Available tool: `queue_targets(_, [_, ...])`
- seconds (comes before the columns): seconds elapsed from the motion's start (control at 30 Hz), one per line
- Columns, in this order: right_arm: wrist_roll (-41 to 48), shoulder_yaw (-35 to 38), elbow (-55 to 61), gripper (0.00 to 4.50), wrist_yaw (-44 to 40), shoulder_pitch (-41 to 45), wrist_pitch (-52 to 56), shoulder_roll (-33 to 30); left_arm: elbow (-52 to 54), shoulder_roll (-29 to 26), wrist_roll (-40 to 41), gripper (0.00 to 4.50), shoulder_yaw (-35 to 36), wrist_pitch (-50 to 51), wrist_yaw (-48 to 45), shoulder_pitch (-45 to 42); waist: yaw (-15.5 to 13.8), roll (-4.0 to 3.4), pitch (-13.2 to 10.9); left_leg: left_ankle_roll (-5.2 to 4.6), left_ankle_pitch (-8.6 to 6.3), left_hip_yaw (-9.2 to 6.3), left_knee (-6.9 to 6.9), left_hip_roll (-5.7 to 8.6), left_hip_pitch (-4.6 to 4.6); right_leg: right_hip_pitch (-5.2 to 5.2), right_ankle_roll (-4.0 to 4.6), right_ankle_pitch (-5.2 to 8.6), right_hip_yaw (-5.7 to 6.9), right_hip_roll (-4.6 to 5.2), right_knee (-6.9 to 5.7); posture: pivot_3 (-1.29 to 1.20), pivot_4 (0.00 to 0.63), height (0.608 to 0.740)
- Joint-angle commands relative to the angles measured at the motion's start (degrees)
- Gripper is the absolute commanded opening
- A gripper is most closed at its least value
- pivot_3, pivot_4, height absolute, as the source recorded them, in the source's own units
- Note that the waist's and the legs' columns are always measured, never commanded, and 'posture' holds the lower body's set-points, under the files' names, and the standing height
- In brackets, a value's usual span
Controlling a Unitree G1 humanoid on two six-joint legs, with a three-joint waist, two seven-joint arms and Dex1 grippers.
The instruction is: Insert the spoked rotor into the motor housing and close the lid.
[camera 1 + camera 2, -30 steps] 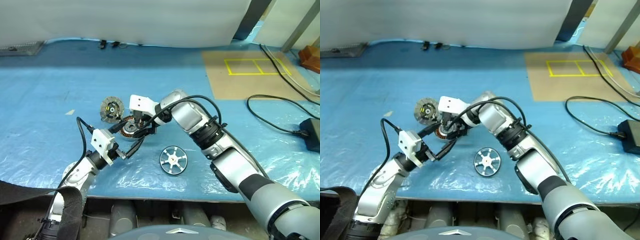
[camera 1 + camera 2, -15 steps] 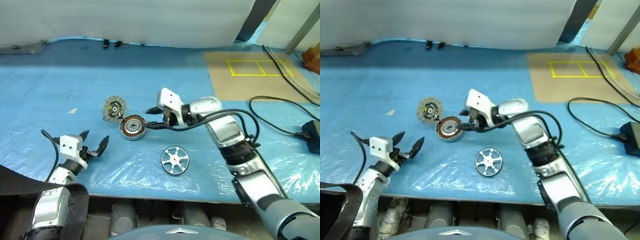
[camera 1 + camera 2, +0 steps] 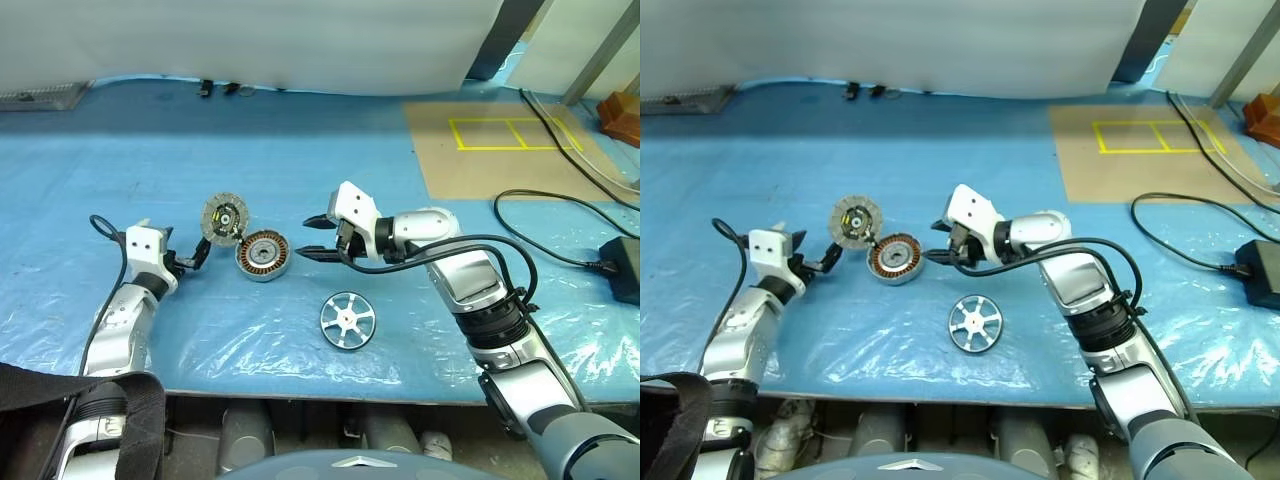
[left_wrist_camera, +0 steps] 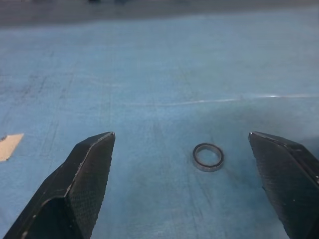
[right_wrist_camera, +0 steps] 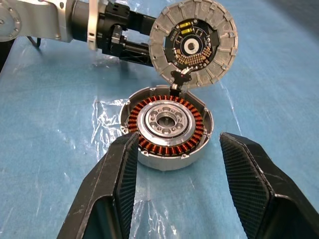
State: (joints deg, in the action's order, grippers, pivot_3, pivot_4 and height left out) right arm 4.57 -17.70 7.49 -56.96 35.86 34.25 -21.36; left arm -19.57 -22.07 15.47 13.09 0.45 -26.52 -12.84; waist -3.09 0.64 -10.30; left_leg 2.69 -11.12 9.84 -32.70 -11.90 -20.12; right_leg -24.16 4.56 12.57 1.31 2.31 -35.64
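The motor housing (image 3: 263,256) sits on the blue table with its copper windings facing up. Its lid (image 3: 224,217) stands tipped open at the housing's far left edge, inner face showing (image 5: 193,42). The spoked rotor (image 3: 347,320) lies flat nearer the front edge, to the housing's right, touched by neither gripper. My right gripper (image 3: 312,238) hovers just right of the housing, open and empty, pointing at the housing (image 5: 167,127). My left gripper (image 3: 190,258) is left of the lid and housing, open wide with nothing between its fingers (image 4: 89,174).
A small metal ring (image 4: 208,157) lies on the table beyond the left gripper. A brown board with yellow tape (image 3: 500,140) lies at the back right. Black cables and a power brick (image 3: 625,270) are at the far right. The table's front edge runs just below the rotor.
My left arm swung away from the housing out to the left. My right gripper drew back from the housing to its right side, and its jaws narrowed somewhat.
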Motion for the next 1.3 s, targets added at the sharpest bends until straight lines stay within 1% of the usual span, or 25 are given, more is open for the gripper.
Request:
queue_targets(0.03, [0.1, -0.7, 0.6, 2.67, 0.9, -0.3, -2.1, -0.8, -2.0, -0.6, -1.0, 4.5, -1.3, 0.1, -1.5, -2.8, 0.0, 0.0, 0.0, 0.0, 0.0, -0.01, 0.0, 0.0, -0.01, 0.0, 0.0, 0.0, 0.0, 0.0, 0.0, 0.0, 0.15, 0.74])
queue_targets(0.2, [0.5, -1.4, 0.6, 2.67, 1.7, -0.4, -2.2, -0.8, -5.8, -1.3, -1.7, 4.5, -2.5, 2.4, -3.2, -5.4, 0.1, 0.0, 0.0, 0.0, 0.0, -0.01, -0.01, 0.0, -0.01, 0.0, 0.0, 0.0, 0.01, 0.0, -0.02, 0.0, 0.15, 0.74])
queue_targets(0.53, [0.3, -1.7, -0.3, 2.67, 2.5, -0.4, -3.3, -1.3, -8.8, -2.2, -3.3, 4.5, -1.9, 7.1, -0.8, -7.0, 0.2, 0.0, 0.0, 0.0, 0.0, -0.02, -0.02, 0.02, 0.02, 0.01, 0.0, 0.0, 0.01, 0.02, -0.04, 0.0, 0.15, 0.74])
queue_targets(0.63, [0.2, -1.9, -1.0, 2.64, 2.6, -0.1, -4.1, -1.2, -7.9, -2.1, -2.5, 3.94, -1.6, 7.9, -1.6, -6.1, 0.3, 0.0, 0.0, 0.0, 0.0, -0.02, -0.02, 0.02, 0.02, 0.01, 0.0, 0.0, 0.01, 0.02, -0.04, 0.0, 0.15, 0.74])
queue_targets(0.67, [0.0, -1.9, -1.5, 2.64, 2.7, 0.0, -4.6, -1.2, -7.4, -2.0, -2.1, 3.64, -1.4, 8.1, -1.9, -5.7, 0.3, 0.0, 0.0, 0.0, 0.0, -0.02, -0.02, 0.02, 0.02, 0.01, 0.0, 0.0, 0.01, 0.02, -0.04, 0.0, 0.15, 0.74])
queue_targets(0.77, [-0.9, -2.4, -3.2, 2.64, 3.2, 0.4, -6.5, -1.1, -5.8, -1.8, -1.5, 2.6, -0.9, 8.7, -2.3, -4.4, 0.3, 0.0, 0.0, 0.0, 0.0, -0.02, -0.02, 0.03, 0.0, 0.01, 0.01, 0.0, 0.01, 0.04, -0.02, 0.0, 0.15, 0.74])
queue_targets(0.93, [0.2, -2.1, -2.7, 2.64, 3.4, 0.5, -6.8, 0.1, -2.9, -1.2, -1.5, 0.92, -1.5, 9.2, -2.3, -2.0, 0.3, -0.01, 0.0, 0.0, 0.0, -0.02, -0.01, 0.02, 0.01, 0.01, 0.01, 0.0, 0.01, 0.04, -0.01, 0.0, 0.15, 0.74])
queue_targets(1.07, [0.4, -1.6, -3.5, 2.64, 4.2, 1.2, -7.7, 1.3, 0.5, -0.3, 0.4, 0.92, -1.2, 10.2, -3.2, -0.4, 0.3, -0.01, 0.0, -0.01, 0.0, -0.02, -0.01, 0.02, 0.01, 0.01, 0.01, 0.01, 0.01, 0.05, -0.01, 0.0, 0.15, 0.74])
queue_targets(1.27, [2.0, -0.1, -5.1, 2.64, 4.5, 2.8, -7.7, 2.7, 4.6, -0.1, 0.3, 0.92, -1.6, 10.5, -3.0, 2.3, 0.3, -0.01, 0.0, -0.01, 0.0, -0.01, 0.0, 0.02, 0.01, 0.01, 0.01, 0.01, 0.01, 0.05, 0.0, 0.0, 0.15, 0.74])
queue_targets(1.3, [1.8, -0.2, -5.7, 2.64, 4.3, 3.0, -8.2, 2.6, 5.1, 0.2, 0.9, 0.83, -1.4, 11.2, -3.0, 2.6, 0.3, -0.01, 0.0, -0.01, 0.0, -0.01, 0.0, 0.02, 0.01, 0.01, 0.01, 0.01, 0.01, 0.05, 0.01, 0.0, 0.15, 0.74])
